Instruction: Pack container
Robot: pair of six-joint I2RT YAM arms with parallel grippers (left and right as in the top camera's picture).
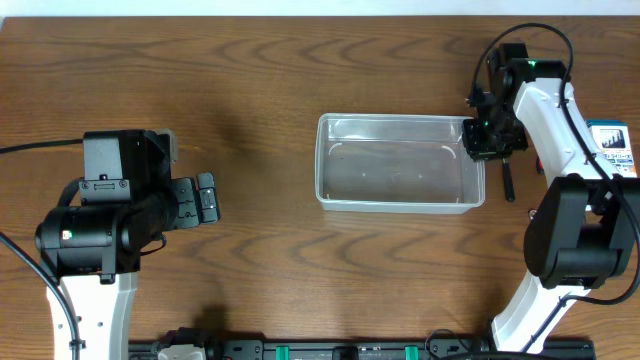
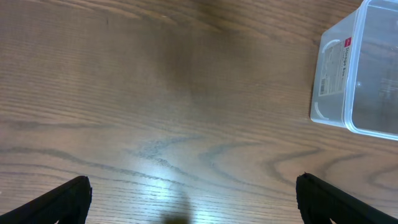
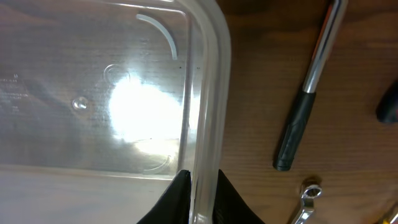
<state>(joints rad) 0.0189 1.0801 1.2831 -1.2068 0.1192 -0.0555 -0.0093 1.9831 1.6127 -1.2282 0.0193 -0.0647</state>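
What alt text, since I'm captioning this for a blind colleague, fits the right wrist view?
The right gripper pinches the rim of the clear, empty container, which fills the left of the frame. To the right, on the wooden table, lie a black-handled metal tool and a wrench end.

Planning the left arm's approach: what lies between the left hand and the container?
Nothing but bare wooden table between the left hand and the container; the overhead view shows the stretch, and the left wrist view agrees.
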